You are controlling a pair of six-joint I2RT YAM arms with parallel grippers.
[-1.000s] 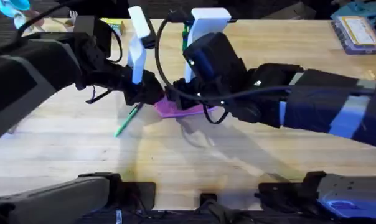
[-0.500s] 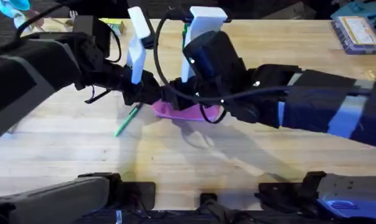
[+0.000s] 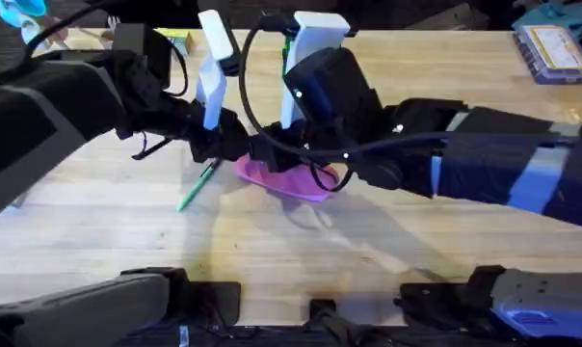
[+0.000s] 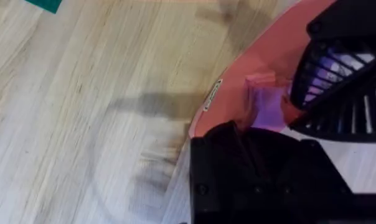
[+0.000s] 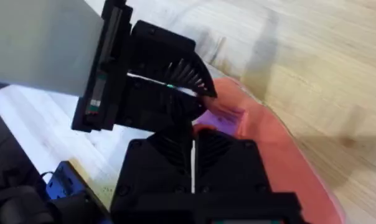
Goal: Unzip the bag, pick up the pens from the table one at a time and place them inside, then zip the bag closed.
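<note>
Left wrist view put our left pincer (image 4: 250, 140) clenched on the near end of the bag (image 4: 263, 62), pink fabric bunched between its black fingers. Directly opposite, close enough to nearly touch, our right pincer (image 5: 203, 121) was closed with the bag's (image 5: 281, 155) edge at its tips; whether it held fabric or the zipper pull we could not tell. From overhead the bag (image 3: 286, 178) hung between the two pincers, sagging just above the surface (image 3: 368, 260). We judged it light, soft and floppy, best held by one end while the pull is drawn. Farther off beside the left pincer lay the green pen (image 3: 197, 187).
</note>
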